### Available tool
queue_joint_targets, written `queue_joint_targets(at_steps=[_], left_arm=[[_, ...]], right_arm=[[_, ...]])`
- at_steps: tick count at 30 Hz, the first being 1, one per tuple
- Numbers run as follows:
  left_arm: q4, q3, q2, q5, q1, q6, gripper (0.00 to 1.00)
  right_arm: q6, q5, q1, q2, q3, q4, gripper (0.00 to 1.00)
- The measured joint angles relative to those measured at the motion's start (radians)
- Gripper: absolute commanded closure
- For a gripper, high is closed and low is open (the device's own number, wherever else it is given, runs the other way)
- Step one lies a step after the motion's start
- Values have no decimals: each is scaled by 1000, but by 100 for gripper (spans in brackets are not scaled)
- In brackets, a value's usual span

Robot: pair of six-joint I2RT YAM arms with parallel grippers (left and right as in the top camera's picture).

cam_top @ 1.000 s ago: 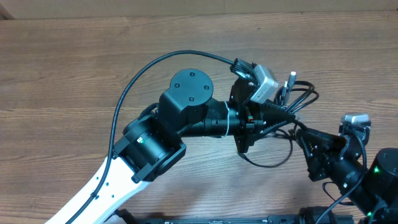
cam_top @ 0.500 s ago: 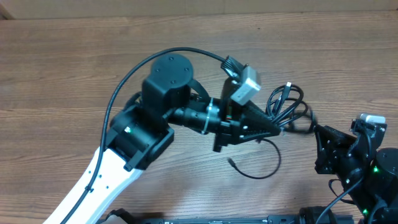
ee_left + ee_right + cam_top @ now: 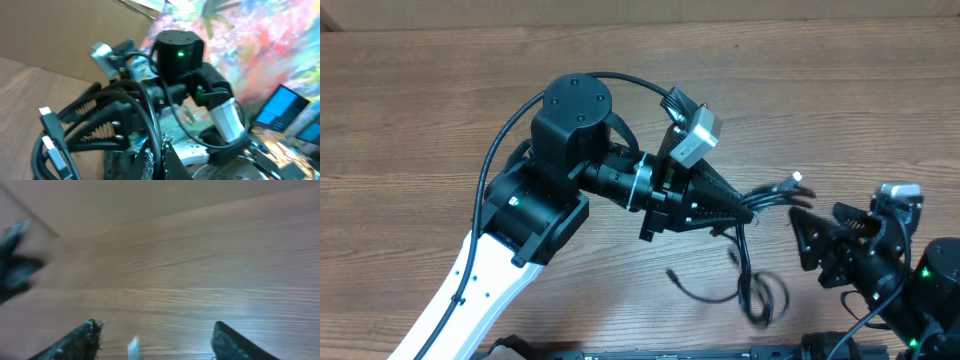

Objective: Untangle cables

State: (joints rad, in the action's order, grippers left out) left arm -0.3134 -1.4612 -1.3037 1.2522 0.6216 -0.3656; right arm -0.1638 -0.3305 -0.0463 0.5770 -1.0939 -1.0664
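Thin black cables (image 3: 752,262) fan out from my left gripper (image 3: 748,204), which is shut on the bundle above mid-table. One strand ends in a silver tip (image 3: 798,178); a loop (image 3: 765,298) and a loose plug end (image 3: 672,272) lie toward the front edge. In the left wrist view a cable (image 3: 150,117) runs down between the closed fingers of my left gripper (image 3: 161,157), with two plugs (image 3: 49,116) at the left. My right gripper (image 3: 806,246) stands open just right of the bundle, holding nothing. In the right wrist view a blurred light tip (image 3: 133,347) sits between the spread fingers of my right gripper (image 3: 156,332).
The wooden table (image 3: 410,120) stretches bare to the left and back. The left arm's thick black cable (image 3: 510,150) arcs over its body. The right arm's base (image 3: 930,290) fills the front right corner. A cardboard wall (image 3: 55,35) stands behind.
My right gripper has opened and let go of the cables. The left gripper has drawn the bundle leftward, and a loop has dropped toward the front edge.
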Motion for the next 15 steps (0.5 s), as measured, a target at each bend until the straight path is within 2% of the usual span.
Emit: queue_joint_targets(at_steps=[9, 15], left_arm=[[-46, 0, 0, -145, 0, 25, 96], [-28, 0, 0, -177, 0, 26, 96]], right_arm=[[11, -306, 0, 0, 0, 71, 11], [12, -434, 0, 0, 0, 86, 11]])
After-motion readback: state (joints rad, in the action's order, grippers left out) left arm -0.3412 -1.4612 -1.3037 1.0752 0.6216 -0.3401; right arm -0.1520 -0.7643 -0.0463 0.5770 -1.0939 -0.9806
